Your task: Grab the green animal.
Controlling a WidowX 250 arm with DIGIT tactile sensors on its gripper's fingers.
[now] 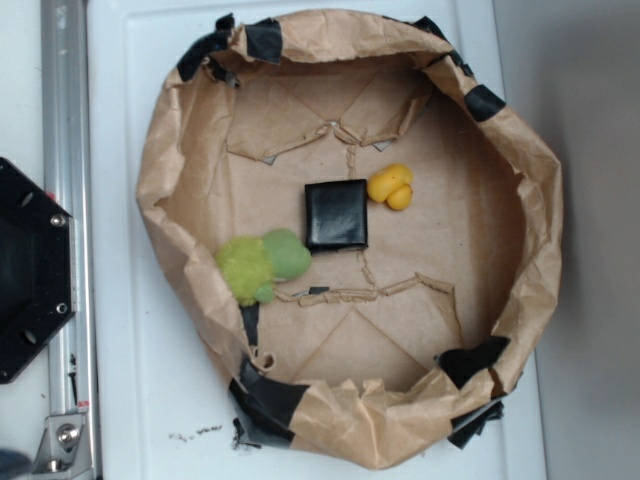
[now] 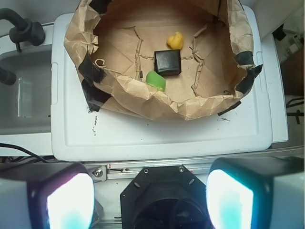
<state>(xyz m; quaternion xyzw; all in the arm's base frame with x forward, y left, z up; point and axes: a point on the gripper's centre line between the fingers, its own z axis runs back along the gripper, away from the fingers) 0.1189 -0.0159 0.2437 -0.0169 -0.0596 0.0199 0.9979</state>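
Note:
The green animal (image 1: 262, 265) is a fuzzy lime-green plush with a smoother pale green rounded part. It lies on the left side of the brown paper basin's floor, just left of the black square (image 1: 336, 214). In the wrist view only its pale green part (image 2: 156, 80) shows above the basin's crumpled near wall. My gripper (image 2: 150, 200) is open and empty, its two pale fingers (image 2: 69, 202) wide apart at the bottom of the wrist view, far short of the basin and above the black robot base. The gripper is out of the exterior view.
A small yellow rounded toy (image 1: 390, 186) lies right of the black square. The brown paper basin (image 1: 535, 240) has high crumpled walls with black tape, on a white lid (image 2: 157, 138). The black robot base (image 1: 25, 270) and a metal rail (image 1: 68, 150) stand left. A grey tub (image 2: 24, 90) is left in the wrist view.

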